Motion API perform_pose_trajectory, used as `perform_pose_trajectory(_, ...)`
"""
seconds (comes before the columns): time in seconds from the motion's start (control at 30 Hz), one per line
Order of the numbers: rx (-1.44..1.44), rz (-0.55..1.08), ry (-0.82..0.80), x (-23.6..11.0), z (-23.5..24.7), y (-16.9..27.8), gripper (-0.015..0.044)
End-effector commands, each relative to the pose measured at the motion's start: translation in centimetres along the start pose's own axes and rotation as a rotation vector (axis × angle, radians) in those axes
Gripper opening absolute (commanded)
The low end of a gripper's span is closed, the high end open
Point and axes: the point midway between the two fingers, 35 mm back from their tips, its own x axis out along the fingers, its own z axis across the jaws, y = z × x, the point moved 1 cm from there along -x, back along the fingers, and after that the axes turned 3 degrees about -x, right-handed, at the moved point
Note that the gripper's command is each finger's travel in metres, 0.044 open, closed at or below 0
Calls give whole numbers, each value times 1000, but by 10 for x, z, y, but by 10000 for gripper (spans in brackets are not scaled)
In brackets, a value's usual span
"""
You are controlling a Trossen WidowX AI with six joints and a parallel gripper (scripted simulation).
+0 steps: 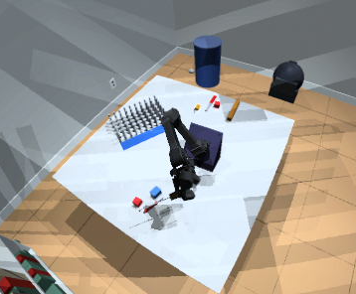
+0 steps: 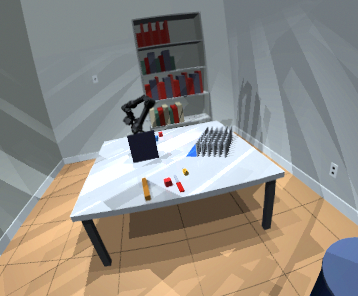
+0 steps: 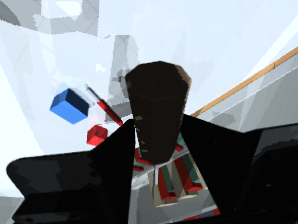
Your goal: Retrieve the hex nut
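Note:
My gripper [image 1: 181, 193] [image 2: 128, 120] [image 3: 156, 120] hangs over the near part of the white table [image 1: 241, 199], shut on the dark brown handle [image 3: 157, 100] of a tool. That handle fills the middle of the wrist view. A thin red-handled pick [image 3: 106, 109] lies on the table below, beside a blue cube [image 1: 155, 191] [image 3: 70, 106] and a red cube [image 1: 137, 201] [image 3: 97, 135]. The standing metal spacers [image 1: 136, 116] [image 2: 214, 140] are far off at the table's other side, with the blue taped strip [image 1: 141, 138] [image 2: 192, 151] in front of them. The nut is hidden among them.
A dark box [image 1: 206, 144] [image 2: 143, 147] stands at the arm's base. An orange bar [image 1: 233, 109] [image 2: 146, 189], a red screwdriver [image 1: 211, 102] [image 2: 178, 184], a red block [image 2: 167, 181] and a small yellow piece [image 1: 197, 106] [image 2: 185, 171] lie at the far edge. A blue bin [image 1: 207, 61] stands on the floor.

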Motion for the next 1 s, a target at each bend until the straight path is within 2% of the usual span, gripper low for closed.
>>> perform_pose_trajectory(0.0, 15, 13, 12, -4, -1, 4, 0)
perform_pose_trajectory(0.97, 18, 7, 6, 16, -10, -8, 0)
